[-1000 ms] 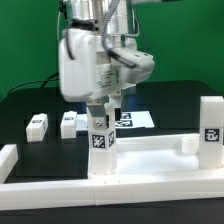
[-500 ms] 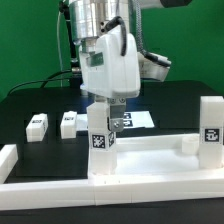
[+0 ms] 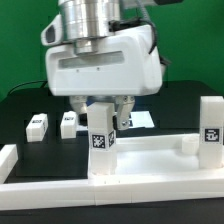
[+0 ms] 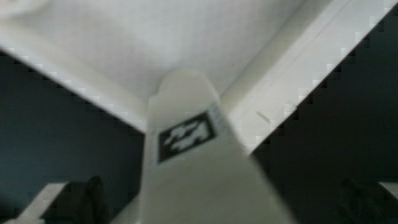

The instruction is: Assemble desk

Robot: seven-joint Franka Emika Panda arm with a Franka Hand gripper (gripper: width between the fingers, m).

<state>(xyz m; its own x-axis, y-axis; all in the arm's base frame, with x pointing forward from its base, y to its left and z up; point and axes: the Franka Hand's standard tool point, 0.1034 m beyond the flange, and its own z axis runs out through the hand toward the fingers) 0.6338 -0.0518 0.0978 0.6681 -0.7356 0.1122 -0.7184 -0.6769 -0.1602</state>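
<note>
A black table (image 3: 175,100) fills the scene, with a green wall (image 3: 195,45) behind it and a white border bar (image 3: 8,158) at the near edge. The desk's tabletop (image 3: 150,160) lies near the front. One leg (image 3: 100,140) stands upright in its corner on the exterior view's left. The gripper (image 3: 104,112) straddles that leg's top, fingers (image 4: 57,200) spread apart from it and holding nothing. Two loose legs (image 3: 38,125) lie behind.
</note>
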